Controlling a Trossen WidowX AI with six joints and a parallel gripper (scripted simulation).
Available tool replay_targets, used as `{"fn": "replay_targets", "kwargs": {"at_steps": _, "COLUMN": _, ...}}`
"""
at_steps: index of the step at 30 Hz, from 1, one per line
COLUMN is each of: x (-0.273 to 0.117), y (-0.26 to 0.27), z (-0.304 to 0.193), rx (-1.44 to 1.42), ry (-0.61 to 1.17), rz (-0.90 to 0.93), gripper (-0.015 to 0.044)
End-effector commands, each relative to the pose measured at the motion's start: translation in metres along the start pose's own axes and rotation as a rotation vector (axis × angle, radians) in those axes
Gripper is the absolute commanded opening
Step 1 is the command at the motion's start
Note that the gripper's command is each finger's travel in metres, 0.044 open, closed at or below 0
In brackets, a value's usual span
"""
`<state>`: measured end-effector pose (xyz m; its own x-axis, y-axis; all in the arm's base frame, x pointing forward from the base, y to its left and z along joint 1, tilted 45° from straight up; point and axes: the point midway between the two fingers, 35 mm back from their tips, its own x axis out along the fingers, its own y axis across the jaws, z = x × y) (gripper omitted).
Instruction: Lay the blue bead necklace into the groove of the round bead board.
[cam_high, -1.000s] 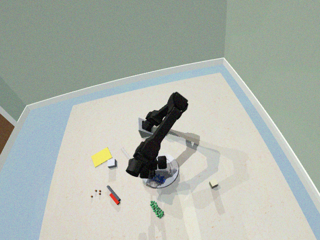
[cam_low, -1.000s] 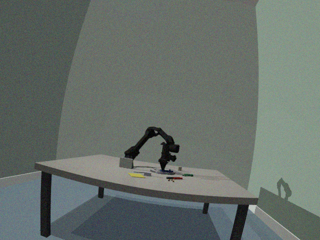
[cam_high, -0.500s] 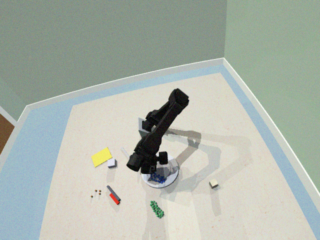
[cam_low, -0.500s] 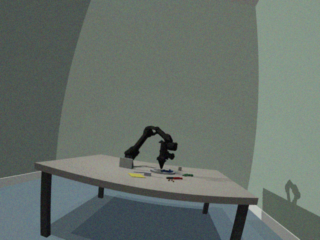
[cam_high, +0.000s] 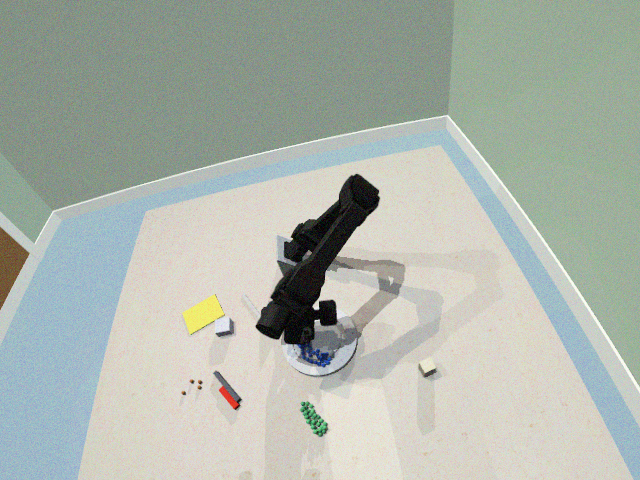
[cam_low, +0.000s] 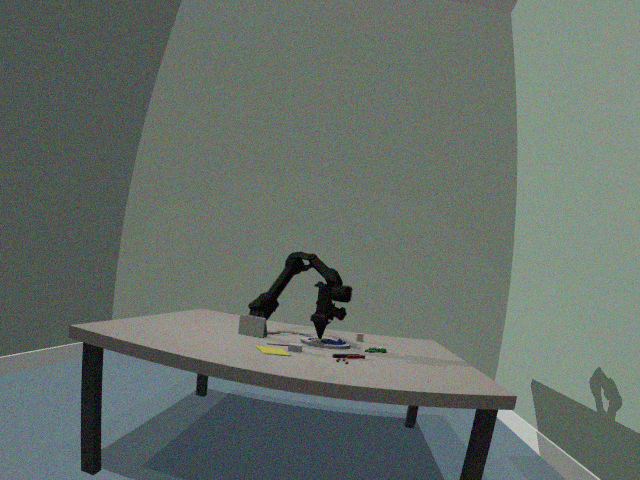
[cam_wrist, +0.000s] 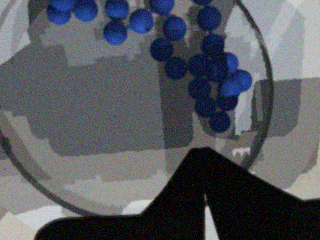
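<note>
The blue bead necklace (cam_high: 323, 357) (cam_low: 334, 341) (cam_wrist: 175, 28) lies in a loose, folded shape on the pale round bead board (cam_high: 345, 357) (cam_wrist: 100, 195). In the wrist view it runs along the top, with beads bunched and partly piled at upper right, inside a dark curved line on the board. Part of it is cut off by the top edge of that view. My gripper (cam_low: 320, 338) (cam_wrist: 199, 156) is shut, with its tips together and no bead between them. It points down low over the board, just beside the bunched end of the necklace. In the top view the arm hides the fingertips.
A green bead string (cam_high: 313, 418) (cam_low: 375, 350) lies beyond the board. A yellow sheet (cam_high: 203, 314), a pale block (cam_high: 223, 326), a red-and-dark bar (cam_high: 229, 397) and several small brown beads (cam_high: 199, 382) lie left. A beige cube (cam_high: 427, 367) stands right. A grey block (cam_low: 252, 326) stands near the arm's base.
</note>
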<state>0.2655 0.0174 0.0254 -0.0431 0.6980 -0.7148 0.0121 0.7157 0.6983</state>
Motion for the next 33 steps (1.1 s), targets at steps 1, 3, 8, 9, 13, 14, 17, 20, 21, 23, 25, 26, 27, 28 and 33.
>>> {"fn": "replay_targets", "kwargs": {"at_steps": 1, "x": 0.007, "y": 0.001, "z": -0.003, "rx": 0.007, "ry": 0.008, "rz": 0.005, "gripper": 0.0}}
{"fn": "replay_targets", "kwargs": {"at_steps": 3, "x": 0.008, "y": 0.001, "z": -0.003, "rx": 0.007, "ry": 0.008, "rz": 0.005, "gripper": 0.0}}
{"fn": "replay_targets", "kwargs": {"at_steps": 8, "x": 0.005, "y": 0.0, "z": -0.001, "rx": 0.0, "ry": 0.005, "rz": -0.002, "gripper": 0.0105}}
{"fn": "replay_targets", "kwargs": {"at_steps": 9, "x": 0.005, "y": 0.0, "z": -0.001, "rx": 0.0, "ry": 0.005, "rz": -0.002, "gripper": 0.0131}}
{"fn": "replay_targets", "kwargs": {"at_steps": 13, "x": 0.005, "y": 0.0, "z": -0.001, "rx": 0.0, "ry": 0.005, "rz": -0.002, "gripper": 0.0236}}
{"fn": "replay_targets", "kwargs": {"at_steps": 14, "x": 0.005, "y": 0.0, "z": -0.001, "rx": 0.0, "ry": 0.005, "rz": -0.002, "gripper": 0.0263}}
{"fn": "replay_targets", "kwargs": {"at_steps": 17, "x": 0.005, "y": 0.0, "z": -0.001, "rx": 0.0, "ry": 0.005, "rz": -0.002, "gripper": 0.0341}}
{"fn": "replay_targets", "kwargs": {"at_steps": 20, "x": -0.001, "y": 0.0, "z": -0.002, "rx": 0.005, "ry": 0.008, "rz": 0.003, "gripper": 0.042}}
{"fn": "replay_targets", "kwargs": {"at_steps": 21, "x": 0.003, "y": 0.0, "z": -0.003, "rx": 0.007, "ry": 0.01, "rz": 0.003, "gripper": 0.044}}
{"fn": "replay_targets", "kwargs": {"at_steps": 23, "x": -0.001, "y": 0.0, "z": -0.003, "rx": 0.007, "ry": 0.009, "rz": 0.004, "gripper": 0.044}}
{"fn": "replay_targets", "kwargs": {"at_steps": 25, "x": -0.003, "y": 0.0, "z": -0.003, "rx": 0.007, "ry": 0.008, "rz": 0.005, "gripper": 0.044}}
{"fn": "replay_targets", "kwargs": {"at_steps": 26, "x": -0.003, "y": 0.0, "z": -0.003, "rx": 0.007, "ry": 0.008, "rz": 0.005, "gripper": 0.044}}
{"fn": "replay_targets", "kwargs": {"at_steps": 27, "x": -0.003, "y": 0.0, "z": -0.003, "rx": 0.007, "ry": 0.008, "rz": 0.005, "gripper": 0.044}}
{"fn": "replay_targets", "kwargs": {"at_steps": 28, "x": -0.004, "y": 0.0, "z": -0.002, "rx": -0.003, "ry": 0.008, "rz": 0.004, "gripper": 0.0414}}
{"fn": "replay_targets", "kwargs": {"at_steps": 33, "x": -0.027, "y": -0.011, "z": 0.012, "rx": -0.225, "ry": 0.008, "rz": 0.004, "gripper": 0.0282}}
